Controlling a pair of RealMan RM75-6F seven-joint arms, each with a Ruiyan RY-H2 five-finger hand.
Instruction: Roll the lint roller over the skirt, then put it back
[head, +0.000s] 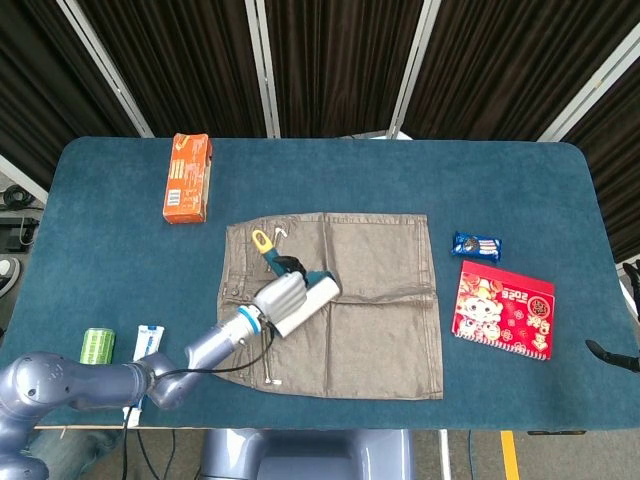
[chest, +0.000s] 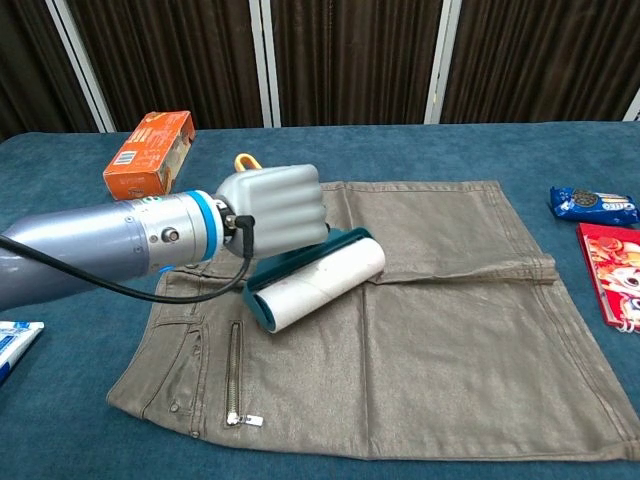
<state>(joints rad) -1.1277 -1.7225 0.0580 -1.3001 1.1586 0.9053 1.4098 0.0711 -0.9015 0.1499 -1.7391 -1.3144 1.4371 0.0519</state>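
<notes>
A grey-brown skirt (head: 350, 300) (chest: 430, 330) lies flat in the middle of the blue table. My left hand (head: 279, 299) (chest: 272, 207) grips the teal handle of the lint roller (head: 308, 301) (chest: 318, 283). The white roll rests on the skirt's left half, near the waistband and above the zip. The handle's yellow end (head: 262, 239) (chest: 245, 161) sticks out behind the hand. My right hand is out of both views; only a dark tip shows at the head view's right edge.
An orange box (head: 187, 176) (chest: 148, 153) lies at the far left. A blue biscuit pack (head: 476, 245) (chest: 592, 203) and a red spiral-bound notebook (head: 503, 310) (chest: 612, 272) lie right of the skirt. A green can (head: 97, 346) and a white tube (head: 142, 352) (chest: 16, 340) sit front left.
</notes>
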